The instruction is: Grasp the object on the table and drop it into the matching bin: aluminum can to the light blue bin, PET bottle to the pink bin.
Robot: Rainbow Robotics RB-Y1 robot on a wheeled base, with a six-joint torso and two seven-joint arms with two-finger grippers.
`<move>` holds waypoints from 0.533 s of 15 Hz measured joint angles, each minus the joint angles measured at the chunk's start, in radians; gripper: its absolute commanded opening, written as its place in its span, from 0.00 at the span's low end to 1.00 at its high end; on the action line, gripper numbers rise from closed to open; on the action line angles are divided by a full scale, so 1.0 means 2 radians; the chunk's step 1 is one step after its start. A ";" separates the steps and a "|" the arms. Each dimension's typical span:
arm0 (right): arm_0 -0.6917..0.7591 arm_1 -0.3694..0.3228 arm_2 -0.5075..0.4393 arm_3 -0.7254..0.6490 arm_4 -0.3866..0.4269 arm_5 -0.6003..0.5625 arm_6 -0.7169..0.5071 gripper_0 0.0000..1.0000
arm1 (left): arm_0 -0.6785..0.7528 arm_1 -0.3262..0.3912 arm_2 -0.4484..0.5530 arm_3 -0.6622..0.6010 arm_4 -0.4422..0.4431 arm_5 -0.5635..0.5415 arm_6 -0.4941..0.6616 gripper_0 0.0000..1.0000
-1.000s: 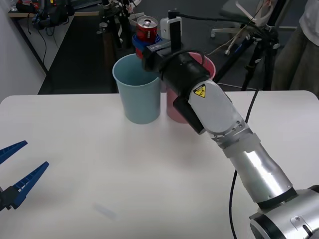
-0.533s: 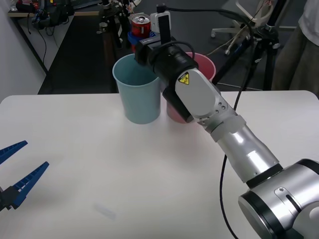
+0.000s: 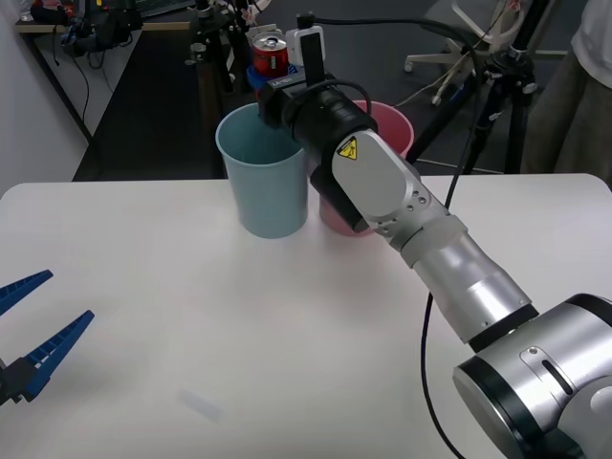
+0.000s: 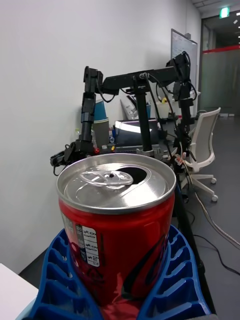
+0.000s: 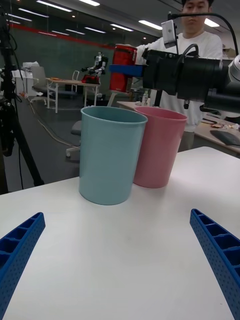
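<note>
Front view shows my right gripper (image 3: pixel 271 75) clamped on the aluminum can (image 3: pixel 270 54) at twelve o'clock above the light blue bin (image 3: pixel 263 172); I should centre it over the mouth before letting go.

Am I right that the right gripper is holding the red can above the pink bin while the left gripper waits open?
Not quite: in the left wrist view the right gripper holds the red can above the light blue bin, not the pink bin. The left gripper does wait open.

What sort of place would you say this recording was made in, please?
Most likely a robotics lab or office workspace: a white table, camera tripods on dark flooring, an office chair, and another robot arm rig behind.
</note>
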 measured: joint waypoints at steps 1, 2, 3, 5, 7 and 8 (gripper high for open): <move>0.000 0.000 0.001 0.000 0.000 0.000 0.000 0.00 | 0.000 0.000 0.000 0.000 0.000 0.000 0.000 1.00; 0.000 0.000 0.002 0.000 0.000 0.000 0.000 0.24 | 0.000 0.000 0.000 0.000 0.000 0.000 0.000 1.00; 0.000 0.000 0.003 0.000 -0.001 0.000 -0.001 1.00 | 0.000 0.000 0.000 0.000 0.000 0.000 0.000 1.00; 0.000 0.000 0.004 0.000 -0.003 0.001 0.000 1.00 | 0.000 0.000 0.000 0.000 0.000 0.000 0.000 1.00; 0.000 0.000 0.006 0.000 -0.004 0.003 0.000 1.00 | 0.000 0.000 0.000 0.000 0.000 0.000 0.000 1.00; 0.000 0.000 0.008 0.000 -0.004 0.006 0.000 1.00 | 0.000 0.000 0.000 0.000 0.000 0.000 0.000 1.00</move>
